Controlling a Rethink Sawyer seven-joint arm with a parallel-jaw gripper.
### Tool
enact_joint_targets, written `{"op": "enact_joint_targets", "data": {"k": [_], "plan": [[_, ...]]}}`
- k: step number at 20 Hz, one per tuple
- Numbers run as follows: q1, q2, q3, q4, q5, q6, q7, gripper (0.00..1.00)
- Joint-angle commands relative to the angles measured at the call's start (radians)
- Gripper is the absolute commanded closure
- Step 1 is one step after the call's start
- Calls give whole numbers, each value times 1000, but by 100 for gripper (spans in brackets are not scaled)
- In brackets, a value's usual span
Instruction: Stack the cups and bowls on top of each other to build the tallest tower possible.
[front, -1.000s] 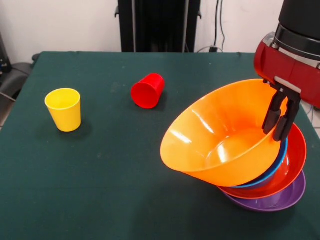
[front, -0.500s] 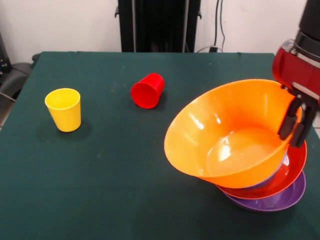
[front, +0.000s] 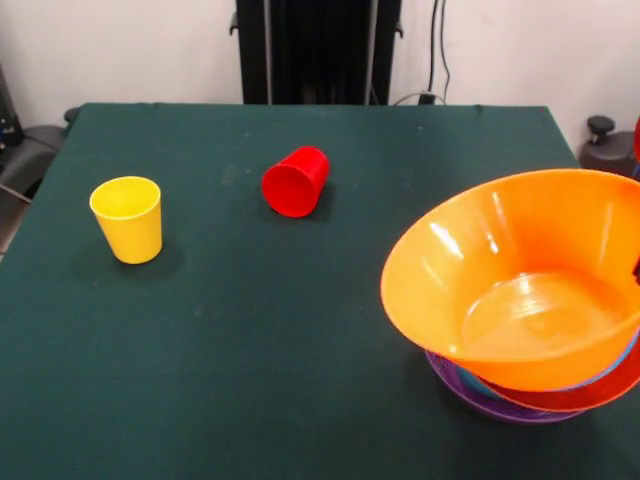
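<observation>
On the left of the green table (front: 250, 330) the yellow cup (front: 127, 218) stands upright, mouth up and empty as far as I can see in; further right and a little farther back, the red cup (front: 296, 181) lies on its side, its long axis running away from the camera and slightly to the right, its open mouth facing the camera. Both cups sit well apart from the pile at the right edge, and that is the relation my next move turns on — the cups lie away across the cloth from where my work now sits. There the huge orange bowl (front: 520, 280) leans tilted with its mouth toward the camera, empty, resting in the tower (front: 540, 395): the purple bowl (front: 470, 398) lowest, the red-orange bowl (front: 590, 395) in it, and a sliver of blue (front: 622, 358) just under the orange one. My claw is not visible here — only a scrap of red and black at the right border — so I cannot tell whether it is spread or pressed together, or whether it has the orange rim
</observation>
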Motion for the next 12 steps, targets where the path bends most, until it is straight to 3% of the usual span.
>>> {"op": "enact_joint_targets", "data": {"k": [1,6,8,12], "plan": [[7,38,58,30,15,72,162,0],[-4,42,45,15,14,87,125,0],[-9,45,-11,0,-1,76,177,0],[-17,41,-9,10,7,67,164,0]]}}
